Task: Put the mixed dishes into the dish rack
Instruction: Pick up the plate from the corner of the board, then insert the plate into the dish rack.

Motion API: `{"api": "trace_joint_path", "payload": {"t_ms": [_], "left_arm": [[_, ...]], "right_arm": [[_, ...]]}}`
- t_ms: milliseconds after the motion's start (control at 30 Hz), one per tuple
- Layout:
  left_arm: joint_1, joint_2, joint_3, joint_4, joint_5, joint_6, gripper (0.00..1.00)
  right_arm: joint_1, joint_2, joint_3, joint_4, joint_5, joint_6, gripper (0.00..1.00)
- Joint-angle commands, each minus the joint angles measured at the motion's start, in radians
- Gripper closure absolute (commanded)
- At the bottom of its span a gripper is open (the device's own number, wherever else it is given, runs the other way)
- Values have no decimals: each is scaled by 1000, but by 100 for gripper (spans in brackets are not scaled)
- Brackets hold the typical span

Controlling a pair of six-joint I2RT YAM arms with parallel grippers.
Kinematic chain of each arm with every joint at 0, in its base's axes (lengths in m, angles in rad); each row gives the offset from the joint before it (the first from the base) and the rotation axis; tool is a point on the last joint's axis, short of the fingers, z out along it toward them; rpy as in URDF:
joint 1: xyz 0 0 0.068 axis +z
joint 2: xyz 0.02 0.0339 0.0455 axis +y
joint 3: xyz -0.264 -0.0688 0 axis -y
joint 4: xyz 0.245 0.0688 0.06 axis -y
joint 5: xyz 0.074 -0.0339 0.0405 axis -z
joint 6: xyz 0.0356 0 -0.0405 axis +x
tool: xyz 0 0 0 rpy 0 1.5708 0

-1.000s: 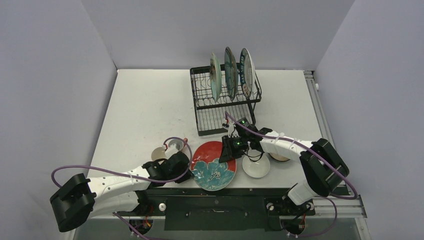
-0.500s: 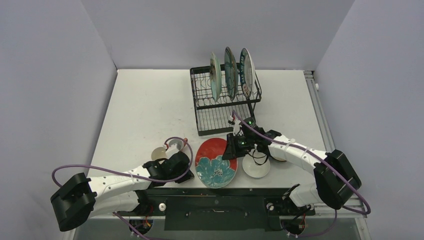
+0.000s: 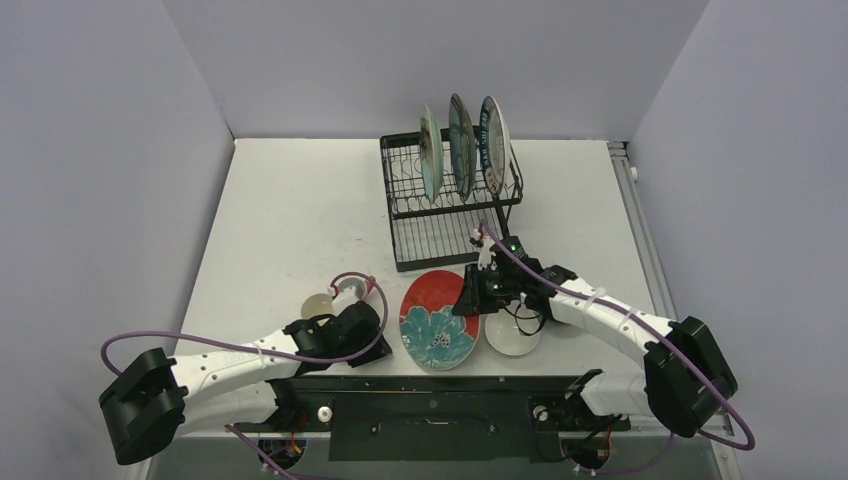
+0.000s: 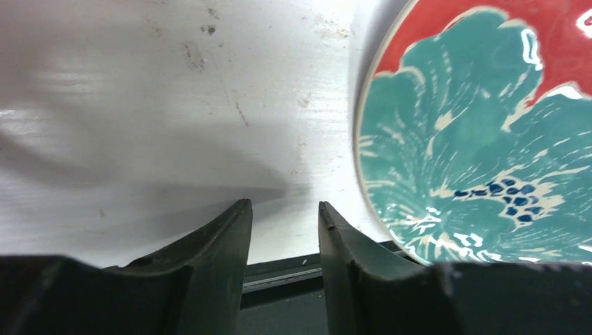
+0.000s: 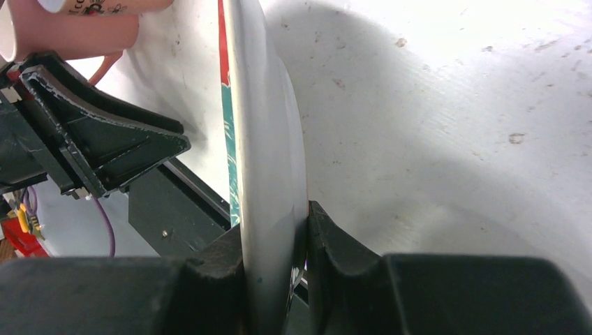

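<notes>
Dish rack [image 3: 432,240] holds 3 upright plates [image 3: 461,145] (top tier); R claw [image 5: 276,230] clamps red plate [image 3: 438,320], L claw [image 4: 285,223] apart.

I could read nothing in full. The white plate [image 3: 494,132] standing rightmost in the rack [image 3: 432,238] carried dark blue lettering round its rim, too small from the overhead camera for me to make out. The pink mug [image 5: 70,35] in the right wrist view bore dark script, cut off at the frame's top edge and illegible.
</notes>
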Motion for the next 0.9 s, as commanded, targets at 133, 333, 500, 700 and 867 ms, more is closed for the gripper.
{"api": "trace_joint_path", "payload": {"t_ms": [133,333,500,700,867], "left_arm": [[2,-45,92,-150,-16,83,58],[11,-44,163,-158,14,134,56],[13,-35,216,-163,44,167,55],[23,-56,278,-205,42,211,49],[55,-68,329,-250,37,264,43]], "right_arm": [[-44,-99,-4,62,6,25,100],[-65,-143,-2,40,0,27,100],[-74,-184,12,5,2,25,100],[-84,-244,46,-53,13,19,100],[-89,-282,82,-97,20,13,100]]}}
